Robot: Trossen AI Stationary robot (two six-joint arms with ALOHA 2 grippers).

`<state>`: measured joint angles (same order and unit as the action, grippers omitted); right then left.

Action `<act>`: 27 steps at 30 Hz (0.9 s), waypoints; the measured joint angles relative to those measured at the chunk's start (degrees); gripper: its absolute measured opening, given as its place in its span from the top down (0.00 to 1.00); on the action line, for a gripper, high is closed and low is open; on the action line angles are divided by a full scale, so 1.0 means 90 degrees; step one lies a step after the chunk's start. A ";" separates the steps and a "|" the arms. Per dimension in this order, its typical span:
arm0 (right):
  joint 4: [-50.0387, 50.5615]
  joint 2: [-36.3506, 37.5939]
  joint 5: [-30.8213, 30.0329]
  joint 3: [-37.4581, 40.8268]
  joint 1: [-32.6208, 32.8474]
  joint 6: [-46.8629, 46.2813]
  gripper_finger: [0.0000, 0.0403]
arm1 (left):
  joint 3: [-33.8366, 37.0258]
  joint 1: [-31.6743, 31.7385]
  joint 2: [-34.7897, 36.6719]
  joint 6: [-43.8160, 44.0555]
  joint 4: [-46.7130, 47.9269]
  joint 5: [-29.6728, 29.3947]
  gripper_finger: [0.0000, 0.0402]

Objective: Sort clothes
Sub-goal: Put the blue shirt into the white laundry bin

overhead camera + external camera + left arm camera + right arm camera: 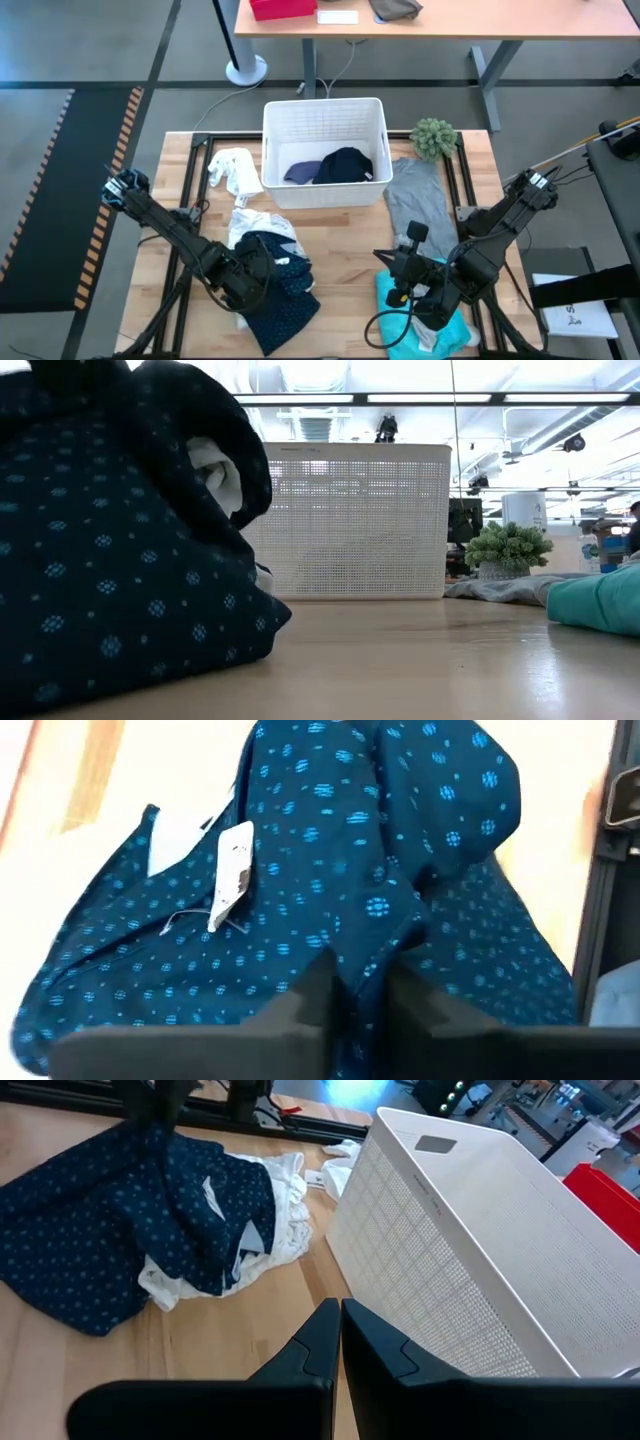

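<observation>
Two arms share this table, and only the left one is at work. At the left of the high view, the left gripper [252, 282] holds up part of the crumpled navy shirt with pale blue dots [283, 296], the rest of which hangs down to the wooden table [345, 235] in front of the white slatted plastic basket [325, 124]. In its wrist view the dark fingers [318, 990] stand nearly together with a fold of that dotted cloth pinched between them, a small white tag [232, 870] lying further up the fabric. The pinch looks thin, so I judge the grip should be checked as the lift goes on: raise straight and slowly, and watch that the fold does not slide out.

Just behind the navy shirt, and partly under it, lies a rumpled white shirt [262, 226]; it may well drag along, so the lift should peel the navy piece clear of it. A small white cloth [233, 170] sits beside the basket's left wall, and dark pieces [340, 165] already lie inside the basket.

Further right, a flat grey tee [416, 197] stretches from near the fuzzy green ball [433, 137]. The right gripper [404, 272] waits over the table beside the turquoise piece [448, 322], fingers pressed closed and empty.
</observation>
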<state>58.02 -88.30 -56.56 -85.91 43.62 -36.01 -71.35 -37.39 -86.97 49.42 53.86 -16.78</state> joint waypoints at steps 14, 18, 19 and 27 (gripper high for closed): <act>0.0007 -0.0002 0.0000 0.0000 0.0000 0.0002 1.00 | -0.2220 -0.0010 0.0038 -0.0424 0.1986 -0.0280 0.99; 0.0010 -0.0002 0.0000 0.0000 0.0002 0.0002 1.00 | -0.3053 -0.0010 0.0038 -0.0564 0.2539 -0.0912 0.99; 0.0010 -0.0002 0.0000 -0.0001 0.0002 0.0001 1.00 | -0.3268 -0.0010 0.0038 -0.0616 0.2660 -0.1090 1.00; 0.0015 -0.0002 0.0000 0.0000 0.0000 0.0000 1.00 | -0.4782 0.0022 0.0047 -0.1473 0.2991 -0.2379 1.00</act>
<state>58.15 -88.31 -56.55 -85.91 43.62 -36.01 -114.39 -37.19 -86.54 36.17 80.78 -38.19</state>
